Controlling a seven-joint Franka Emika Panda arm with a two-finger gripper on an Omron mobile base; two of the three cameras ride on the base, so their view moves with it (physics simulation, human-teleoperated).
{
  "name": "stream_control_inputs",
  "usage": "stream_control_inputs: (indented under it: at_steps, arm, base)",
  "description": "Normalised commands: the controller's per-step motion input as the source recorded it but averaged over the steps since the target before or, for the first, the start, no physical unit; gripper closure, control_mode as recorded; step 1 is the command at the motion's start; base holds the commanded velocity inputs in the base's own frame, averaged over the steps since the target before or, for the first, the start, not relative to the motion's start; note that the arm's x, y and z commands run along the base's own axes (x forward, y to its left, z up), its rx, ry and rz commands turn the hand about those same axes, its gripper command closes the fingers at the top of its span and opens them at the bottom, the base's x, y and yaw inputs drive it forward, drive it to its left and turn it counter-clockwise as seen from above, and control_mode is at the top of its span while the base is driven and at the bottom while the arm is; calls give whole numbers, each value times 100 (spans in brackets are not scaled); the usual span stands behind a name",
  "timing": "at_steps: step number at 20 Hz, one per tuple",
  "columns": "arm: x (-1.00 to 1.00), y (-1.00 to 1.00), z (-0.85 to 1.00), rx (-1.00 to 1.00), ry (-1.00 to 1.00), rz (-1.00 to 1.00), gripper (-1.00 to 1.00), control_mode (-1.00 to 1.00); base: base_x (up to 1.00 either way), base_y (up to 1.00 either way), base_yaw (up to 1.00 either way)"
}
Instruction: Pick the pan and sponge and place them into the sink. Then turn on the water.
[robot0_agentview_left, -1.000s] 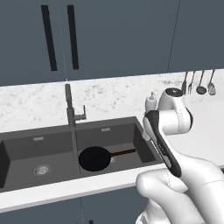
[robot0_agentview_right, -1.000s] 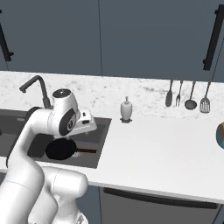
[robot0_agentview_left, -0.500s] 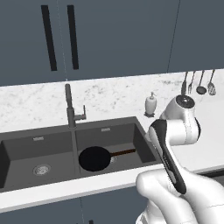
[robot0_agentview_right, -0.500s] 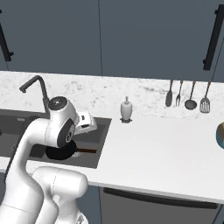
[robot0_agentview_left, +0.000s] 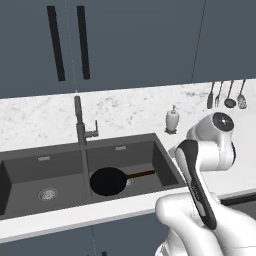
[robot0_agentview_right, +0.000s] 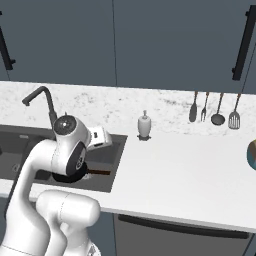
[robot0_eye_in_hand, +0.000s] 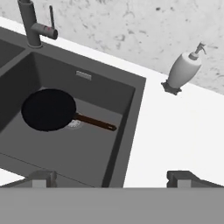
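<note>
The black pan (robot0_agentview_left: 107, 181) lies flat in the right basin of the dark grey sink (robot0_agentview_left: 25, 172), its brownish handle (robot0_eye_in_hand: 94, 122) pointing right toward the counter. From the hand view the pan (robot0_eye_in_hand: 48, 109) covers most of the drain. My gripper (robot0_eye_in_hand: 111, 177) hovers above the sink's right front corner, open, with nothing between its widely spread fingertips (robot0_eye_in_hand: 41, 177). The tall dark faucet (robot0_agentview_left: 80, 121) stands behind the divider between the basins, and no stream runs from it. The sponge is out of view.
A white soap dispenser (robot0_agentview_left: 172, 120) stands on the marble counter behind the sink's right corner. Several utensils (robot0_agentview_right: 212, 107) hang on the back wall to the right. A round teal-and-brown object (robot0_agentview_right: 251, 155) sits at the counter's far right edge.
The wrist has swung a little to the right, away from the basin and toward the counter. The pan stays where it lay in the right basin.
</note>
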Motion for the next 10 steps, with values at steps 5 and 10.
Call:
stream_control_inputs:
  at_steps: [5,10]
  arm:
    - [2,-4,34,5,1,0,-100,-100]
    - [0,-1,0,0,1,1,-100,-100]
  base:
    - [0,0,0]
    - [0,0,0]
